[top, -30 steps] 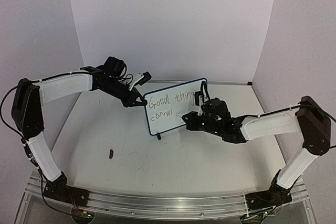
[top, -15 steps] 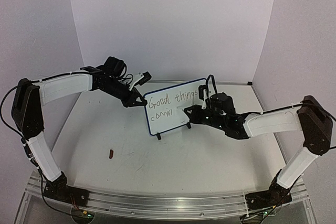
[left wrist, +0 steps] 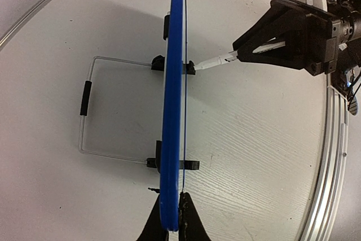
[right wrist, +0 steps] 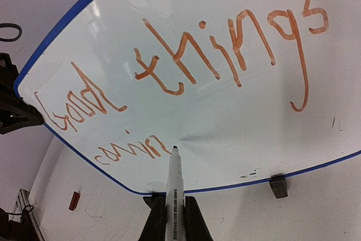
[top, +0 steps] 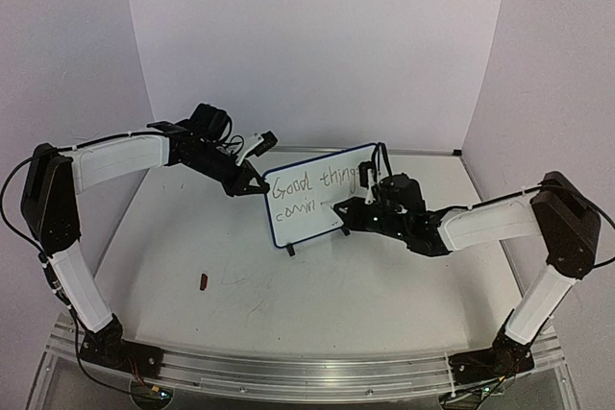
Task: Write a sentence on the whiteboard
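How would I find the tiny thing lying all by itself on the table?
Start at the whiteboard standing in the middle of the white table. Look to its left and nearer the arms' bases: a small reddish-brown piece lies flat there. It is the only loose thing on the table, with nothing touching it.

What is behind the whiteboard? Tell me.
A wire stand with a black sleeve sticks out behind the whiteboard, over the table. From above, the board hides it.
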Robot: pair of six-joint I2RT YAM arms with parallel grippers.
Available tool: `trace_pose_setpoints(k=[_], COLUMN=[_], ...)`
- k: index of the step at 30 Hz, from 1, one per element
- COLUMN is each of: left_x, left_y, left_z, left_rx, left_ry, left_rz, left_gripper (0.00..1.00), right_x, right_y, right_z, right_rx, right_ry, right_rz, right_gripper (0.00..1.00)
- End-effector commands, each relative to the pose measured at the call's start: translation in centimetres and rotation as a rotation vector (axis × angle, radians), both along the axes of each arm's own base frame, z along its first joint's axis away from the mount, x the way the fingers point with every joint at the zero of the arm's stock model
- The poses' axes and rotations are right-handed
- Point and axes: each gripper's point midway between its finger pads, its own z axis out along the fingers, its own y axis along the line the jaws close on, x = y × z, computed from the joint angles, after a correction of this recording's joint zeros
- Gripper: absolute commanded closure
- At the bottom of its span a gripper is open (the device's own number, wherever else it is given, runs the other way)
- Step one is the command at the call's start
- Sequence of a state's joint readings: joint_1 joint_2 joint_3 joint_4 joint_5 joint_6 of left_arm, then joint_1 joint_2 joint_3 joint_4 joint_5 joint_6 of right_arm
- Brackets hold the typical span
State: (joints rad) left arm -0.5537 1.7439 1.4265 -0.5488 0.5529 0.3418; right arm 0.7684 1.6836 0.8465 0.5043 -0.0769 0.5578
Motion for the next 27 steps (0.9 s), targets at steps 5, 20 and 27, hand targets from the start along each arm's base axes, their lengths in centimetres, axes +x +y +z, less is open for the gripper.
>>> trace_pose_setpoints(k=[5, 20, 27], left_x=[-0.63, -0.59, -0.60], left_y=[1.98, 1.94, 1.96], left_z=[-4.44, -4.60, -4.61], left_rx=[0.168, 0.170, 0.171], left_ry=[0.055, 0.057, 0.058], left_rz=[0.021, 0.019, 0.019], left_gripper=[1.00, 1.00, 1.00], right_x=[1.59, 1.63, 1.61], right_y=[0.64, 1.26, 1.35], right_z=[1.51, 1.98, 1.09], right_rx=[0.052, 0.070, 0.060], right_ry=[-0.034, -0.049, -0.033], right_rz=[-0.020, 0.012, 0.016], right_gripper=[1.00, 1.00, 1.00])
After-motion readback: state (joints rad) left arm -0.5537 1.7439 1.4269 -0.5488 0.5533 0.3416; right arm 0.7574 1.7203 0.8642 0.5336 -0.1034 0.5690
